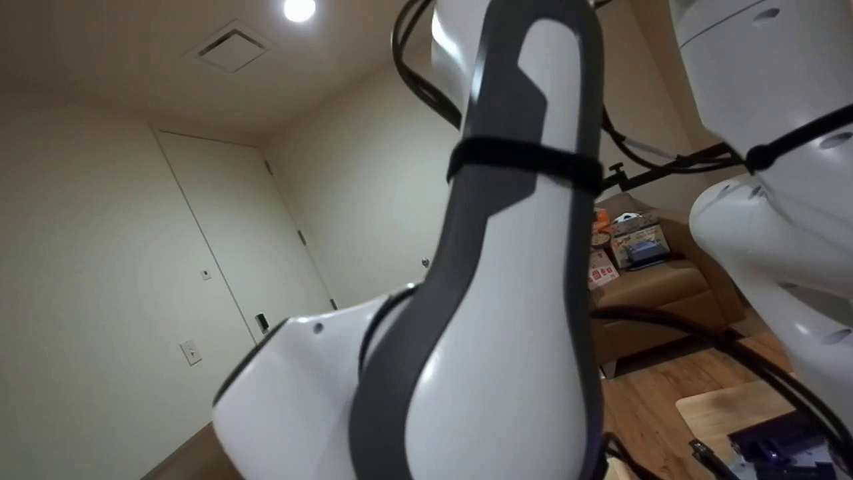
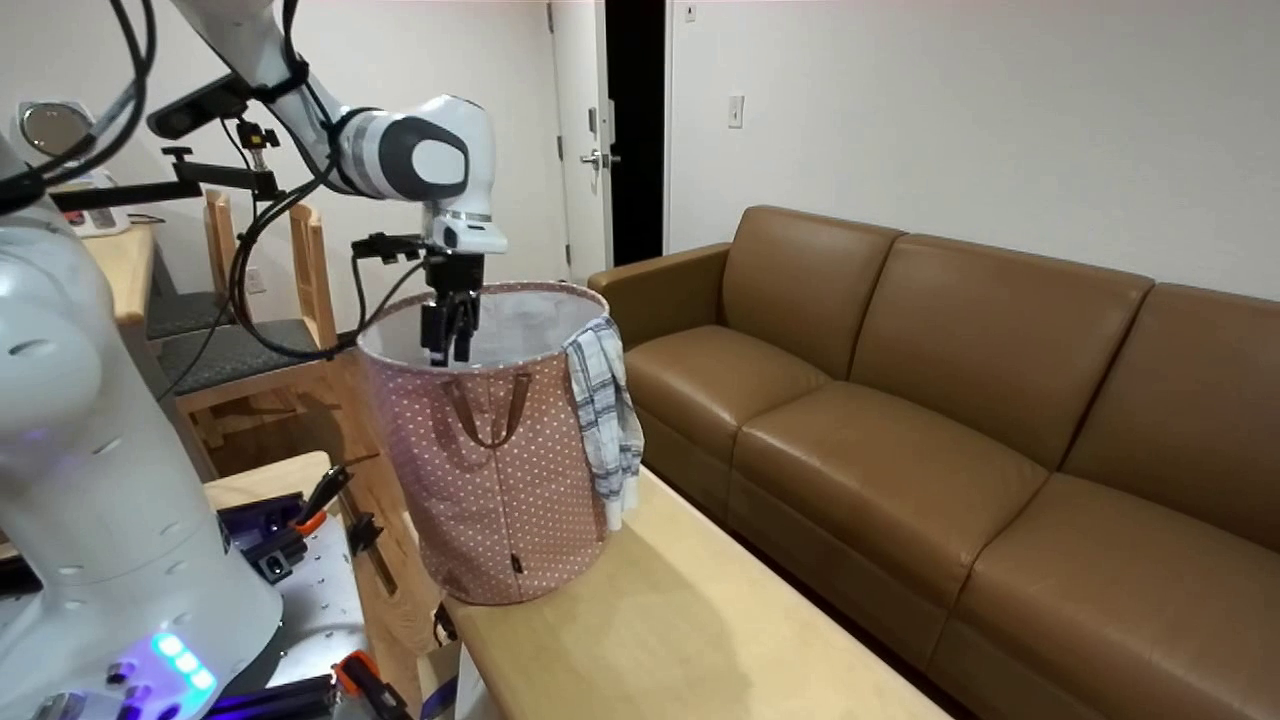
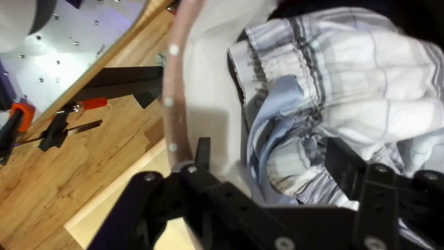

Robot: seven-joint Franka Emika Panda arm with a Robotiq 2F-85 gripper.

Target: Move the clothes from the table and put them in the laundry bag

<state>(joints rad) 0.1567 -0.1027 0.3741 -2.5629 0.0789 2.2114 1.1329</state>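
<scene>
A pink laundry bag [image 2: 490,540] with white dots stands upright on the wooden table [image 2: 690,630]. One plaid piece of clothes [image 2: 603,405] hangs over its rim, down the outside. Looking in from the wrist view, I see white-and-grey plaid clothes [image 3: 367,73] with a blue strip of cloth [image 3: 258,139] heaped inside the bag. My gripper [image 2: 449,350] points down at the bag's mouth, close to the rim with the brown handle. In the wrist view the gripper [image 3: 274,156] has its jaws wide apart, nothing gripped between them. The bag's bottom is hidden.
A brown sofa [image 2: 900,440] runs along the table's far side. Beside the robot's base lie clamps and tools [image 2: 290,530] on a metal plate [image 2: 320,610]. Chairs [image 2: 250,345] stand behind the bag. The arm [image 1: 500,333] fills much of an exterior view.
</scene>
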